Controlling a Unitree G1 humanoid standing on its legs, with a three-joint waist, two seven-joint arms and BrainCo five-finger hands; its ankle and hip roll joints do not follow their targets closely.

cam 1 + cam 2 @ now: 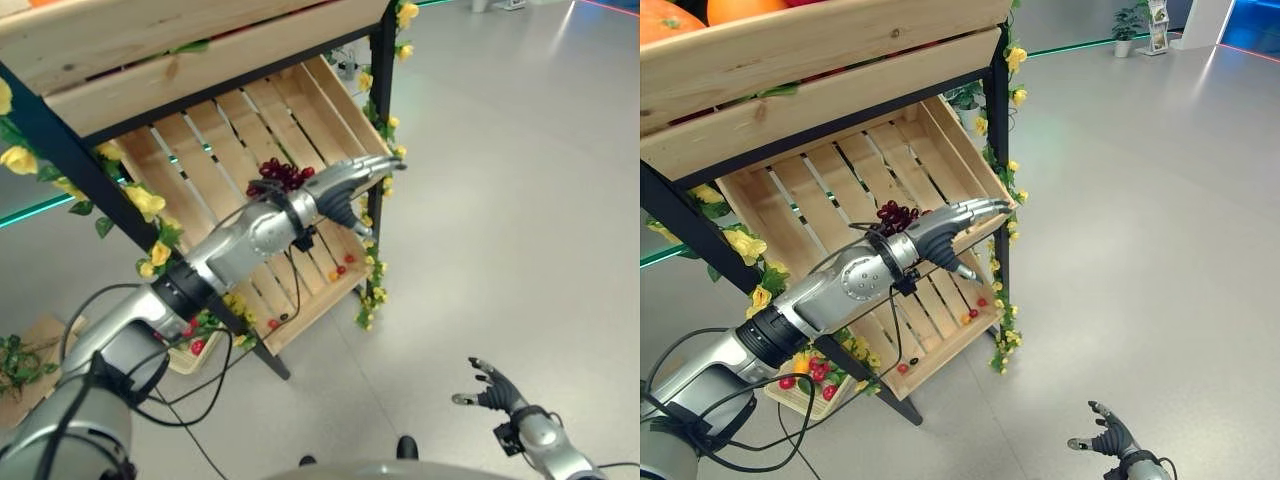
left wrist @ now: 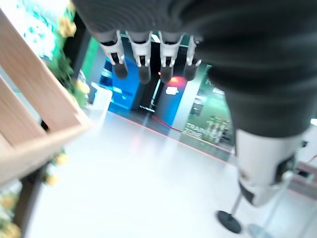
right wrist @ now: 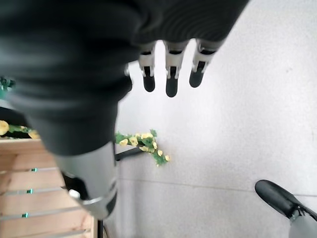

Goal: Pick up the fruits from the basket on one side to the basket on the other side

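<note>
A bunch of dark red grapes [image 1: 283,175] lies in the slanted wooden crate [image 1: 225,130] on the stand's middle shelf. My left hand [image 1: 345,195] reaches across that crate with its fingers [image 2: 143,59] straight, pointing at the crate's right rim; it is open and holds nothing. The grapes sit just behind its wrist. A few small red and orange fruits [image 1: 975,312] lie in a separate crate below that one. Under the stand a low basket [image 1: 805,385] on the floor holds red fruits. My right hand [image 1: 495,388] hangs open low at the right, above bare floor.
An upper wooden crate [image 1: 820,60] with oranges overhangs the middle one. The stand's black posts [image 1: 382,90] carry garlands of yellow flowers [image 1: 372,290]. Grey floor stretches away to the right of the stand.
</note>
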